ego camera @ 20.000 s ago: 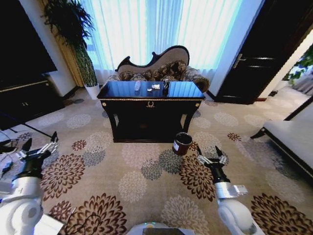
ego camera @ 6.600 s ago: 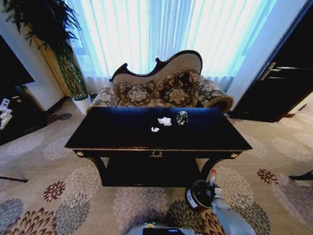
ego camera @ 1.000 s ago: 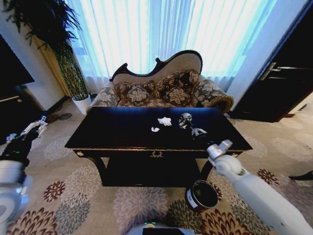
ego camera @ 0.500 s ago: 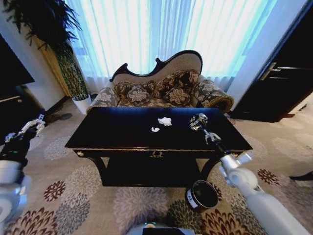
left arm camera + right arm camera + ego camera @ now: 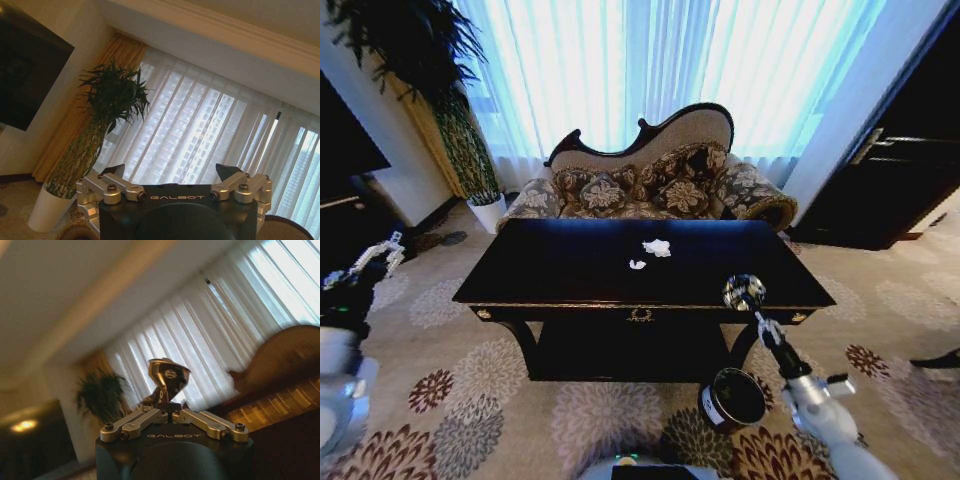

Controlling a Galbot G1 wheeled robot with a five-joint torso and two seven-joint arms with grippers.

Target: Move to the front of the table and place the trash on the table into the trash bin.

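Note:
The dark glossy table (image 5: 570, 265) stands in front of me with two white paper wads of trash (image 5: 657, 247) (image 5: 637, 265) near its middle. My right gripper (image 5: 750, 305) is shut on a shiny black-and-gold can, held in the air at the table's front right edge. In the right wrist view the can sticks up from the shut right gripper (image 5: 162, 399). The trash bin (image 5: 732, 398) stands on the carpet below, by the table's front right leg. My left gripper (image 5: 375, 255) hangs open at the far left, away from the table; its fingers (image 5: 116, 172) are spread.
A patterned sofa (image 5: 650, 185) sits behind the table under bright curtained windows. A tall potted plant (image 5: 450, 120) stands at the back left and a dark door (image 5: 910, 160) at the right. Flowered carpet (image 5: 450, 400) lies open at the front left.
The right gripper closed on the can on the table and drew it back toward the table's front right edge, above the bin. The left arm rose a little.

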